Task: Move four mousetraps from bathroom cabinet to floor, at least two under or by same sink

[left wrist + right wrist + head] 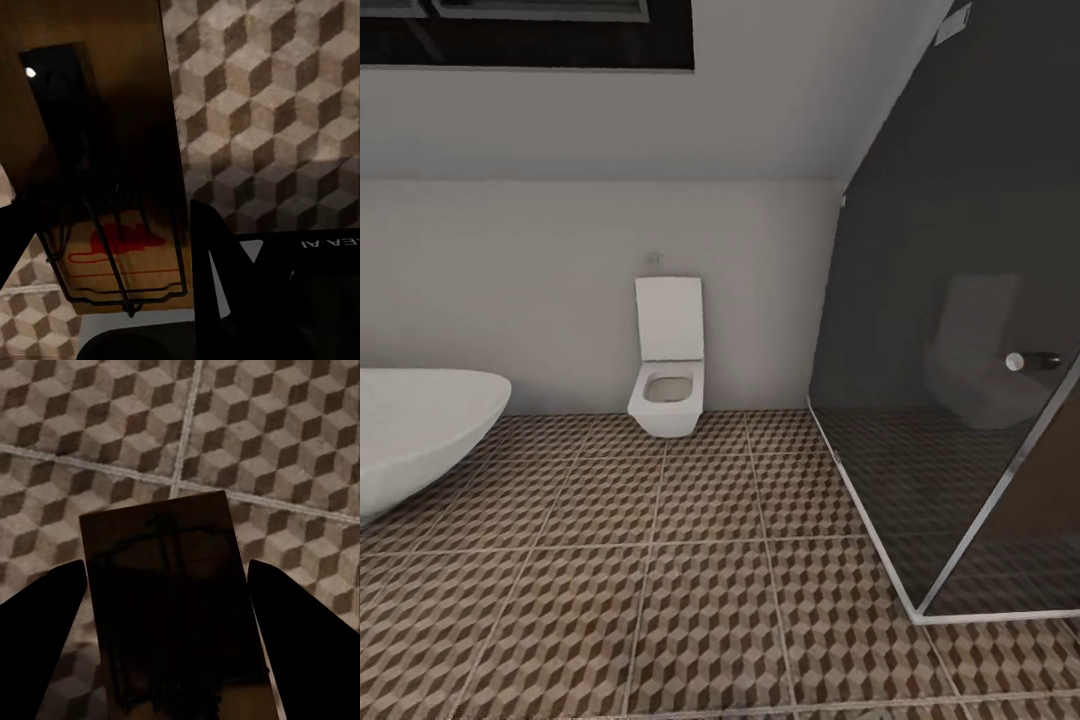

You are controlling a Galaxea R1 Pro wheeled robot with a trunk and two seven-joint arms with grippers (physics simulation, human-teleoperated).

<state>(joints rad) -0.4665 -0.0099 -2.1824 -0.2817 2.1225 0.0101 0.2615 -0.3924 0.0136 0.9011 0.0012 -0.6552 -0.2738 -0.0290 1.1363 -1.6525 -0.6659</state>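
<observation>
Floor (690, 600): cube-patterned square tiles, pale grout | Toilet (668, 385): white, boxy, at far wall | Tub (420, 420): white, rounded | Left gripper (112, 247): flat wooden trap (124, 259), wire bar, red mark, held between fingers | Right gripper (169, 607): closed on dark rectangular second trap (169, 600) above floor

We count two mousetraps, one (124, 251) and another (172, 600). We see one toilet (668, 385) and one bathtub (410, 425).
</observation>
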